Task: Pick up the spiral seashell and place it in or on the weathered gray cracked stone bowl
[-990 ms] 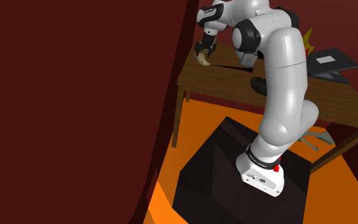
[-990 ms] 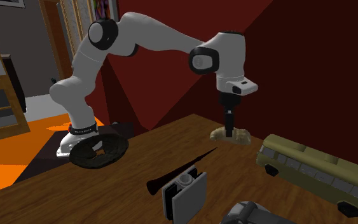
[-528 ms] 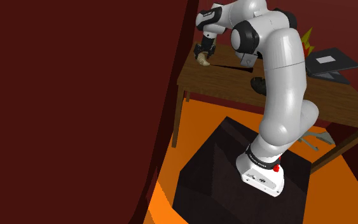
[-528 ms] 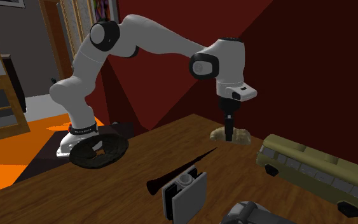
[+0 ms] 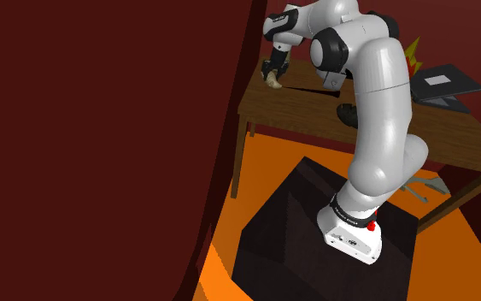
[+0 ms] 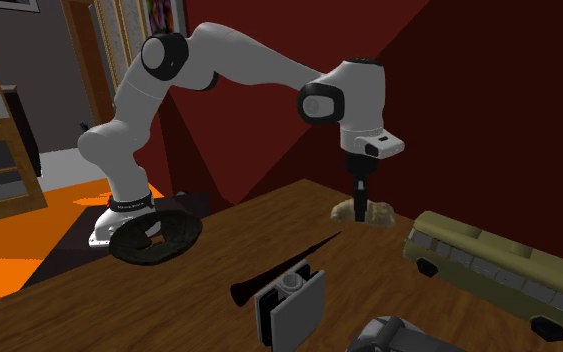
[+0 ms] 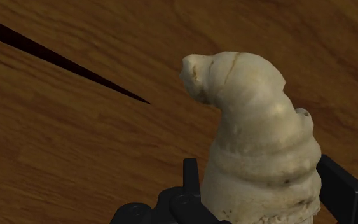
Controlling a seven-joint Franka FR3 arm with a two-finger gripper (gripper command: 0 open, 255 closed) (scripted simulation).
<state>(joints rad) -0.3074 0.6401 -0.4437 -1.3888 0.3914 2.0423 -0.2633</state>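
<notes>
My fingers (image 7: 193,178) pinch the pale spiral seashell (image 7: 260,146) across its broad lower whorls, judged the firmest purchase for carrying. The shell is at the surface's (image 6: 269,225) corner by the red wall. The dark bowl (image 6: 154,238) lies well apart, near the opposite edge.

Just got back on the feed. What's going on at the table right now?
The arm's black gripper is down over the pale spiral seashell on the wooden table. In the wrist view its fingers clasp the shell from both sides, so the grasp looks made. The shell appears to rest on the wood, not yet lifted. The dark cracked bowl sits apart, at the table edge toward the arm's stand.
</notes>
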